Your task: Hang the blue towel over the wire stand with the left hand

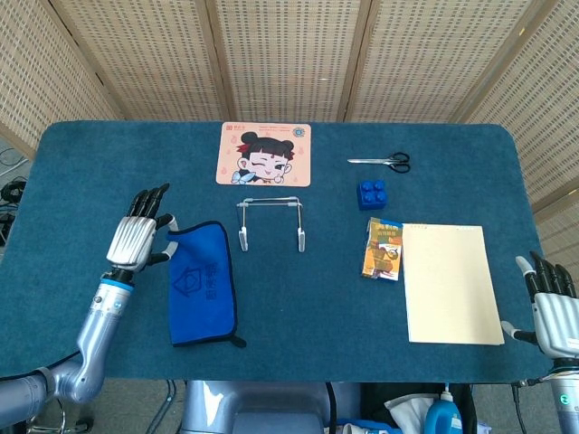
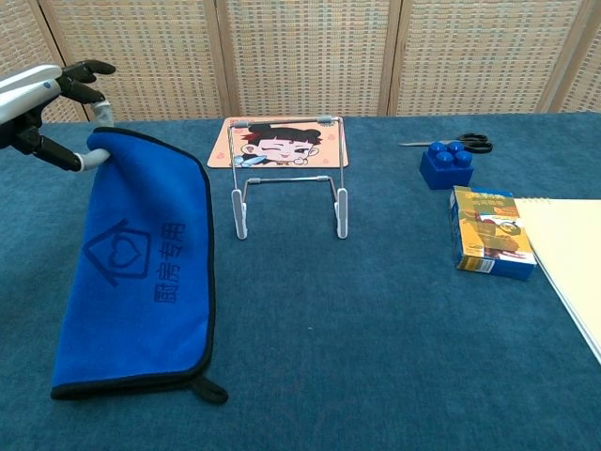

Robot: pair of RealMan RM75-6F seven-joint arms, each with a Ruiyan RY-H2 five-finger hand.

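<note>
Up at the left hand, the fingers pinched the top corner of the blue towel between thumb and forefinger, the rest spread loosely, so that the cloth hung lifted at that corner while its lower end, with a small black loop, lay on the table. From the head view the left hand sat at the towel's ten o'clock, and the towel draped down toward six o'clock from the grip. Just to the towel's two o'clock stood the wire stand, upright and apart from the cloth; the chest view showed the wire stand with its top bar bare, the towel hanging off at its nine o'clock. At the stand's twelve o'clock lay a cartoon mat. Toward three o'clock of the stand were a blue block and, at the block's twelve o'clock, a pair of scissors. A small printed box lay at the block's six o'clock, touching or just beside a yellow pad at its three o'clock. Far out at the table's four o'clock corner, the right hand hovered off the edge with its fingers apart, holding nothing.
</note>
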